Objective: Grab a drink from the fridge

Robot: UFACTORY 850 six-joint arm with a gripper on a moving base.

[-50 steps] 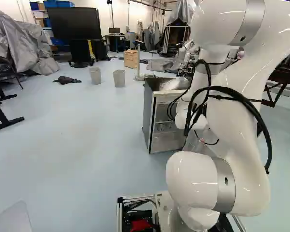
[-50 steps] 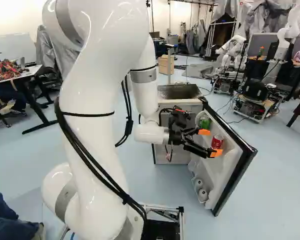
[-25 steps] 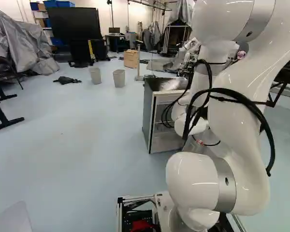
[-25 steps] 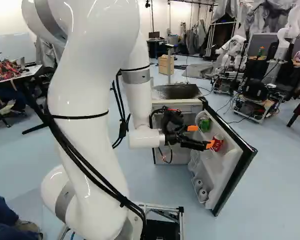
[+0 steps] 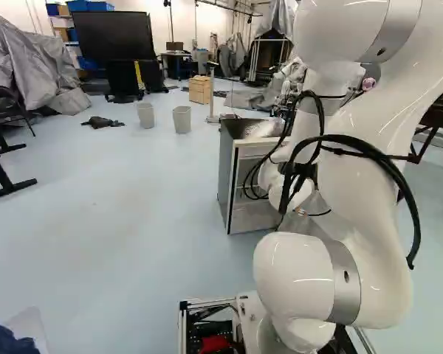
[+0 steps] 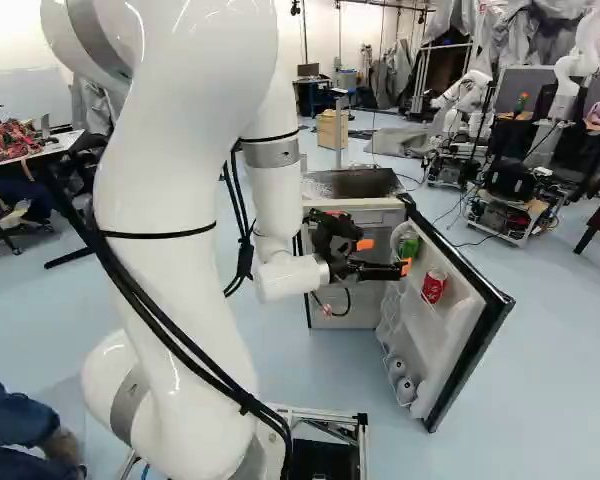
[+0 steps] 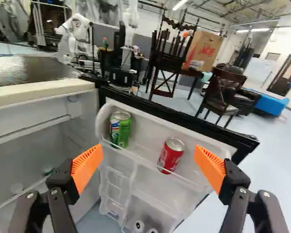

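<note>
Fingers spread wide here, orange pads facing each other, nothing pinched between them. In the right base view, working across from the left: the white arm reaches over to the fridge, its cabinet open and the door swung well out, which is what gives the fingers a way in to the drinks.

Next across, the green can, sitting in the upper door shelf on the side nearer the hinge. Then the red can, same shelf, nearer the door's outer edge, the two of them apart. A low clear rail runs in front, there to keep them from tipping out, with their tops standing proud of it. Below, the door's lower bin carries pale round items, too unclear to name.

Both cans lie ahead of the fingers, neither in their grip, and I can't call which one is wanted. Next move, I reckon: pick one, centre on it, ease forward and close above the rail. Danger is a finger clipping the rail, or nudging the neighbouring can while lining up
</note>
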